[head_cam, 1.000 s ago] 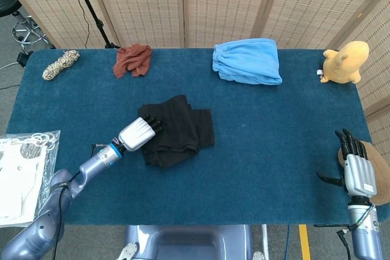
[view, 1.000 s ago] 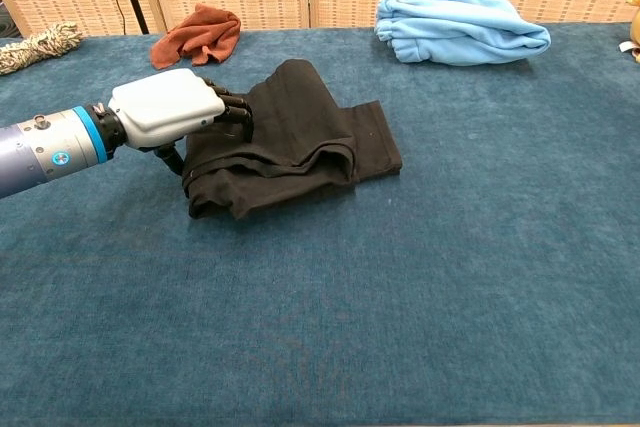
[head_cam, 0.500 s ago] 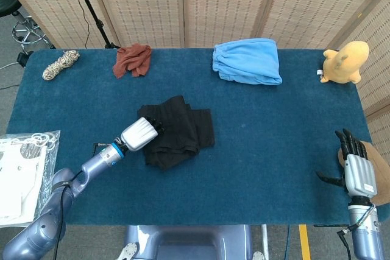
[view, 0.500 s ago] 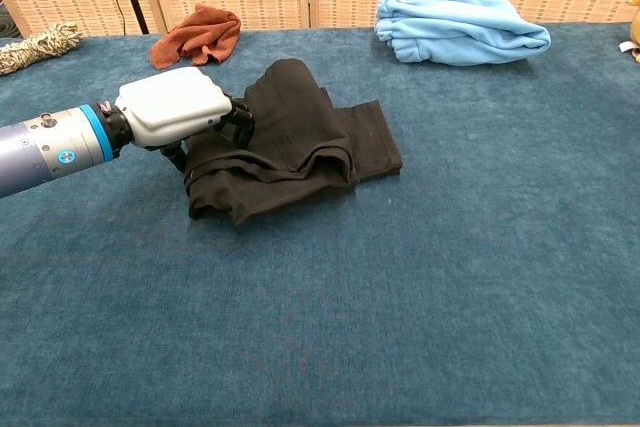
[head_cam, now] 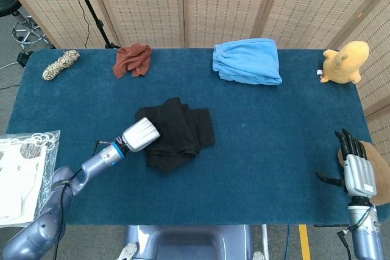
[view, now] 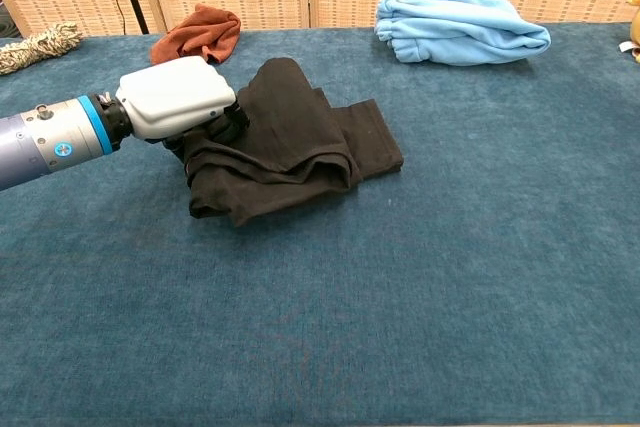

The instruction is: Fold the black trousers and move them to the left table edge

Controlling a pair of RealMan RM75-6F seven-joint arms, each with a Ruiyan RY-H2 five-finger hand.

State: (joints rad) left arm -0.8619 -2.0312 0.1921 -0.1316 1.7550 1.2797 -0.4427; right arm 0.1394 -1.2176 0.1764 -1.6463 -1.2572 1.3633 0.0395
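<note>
The black trousers [head_cam: 180, 129] lie folded in a bunched pile left of the middle of the blue table [head_cam: 262, 168]. In the chest view the trousers [view: 300, 142] show a raised fold at their left side. My left hand [head_cam: 141, 134] is at that left edge. Its fingers are curled into the cloth and hidden, so the left hand [view: 175, 97] grips the trousers. My right hand [head_cam: 354, 168] is at the table's near right corner, far from the trousers, with its fingers straight, apart and holding nothing. It does not show in the chest view.
A light blue fleece [head_cam: 247, 60] lies at the back centre. A rust cloth [head_cam: 133, 60] and a coil of rope [head_cam: 61, 65] are at the back left. A yellow plush [head_cam: 344, 62] sits at the back right. A plastic bag [head_cam: 21, 168] lies on the table's near left corner.
My left hand's fingers, earlier lying on top of the trousers, have curled into the cloth at its left edge and bunched it. The right hand has not moved.
</note>
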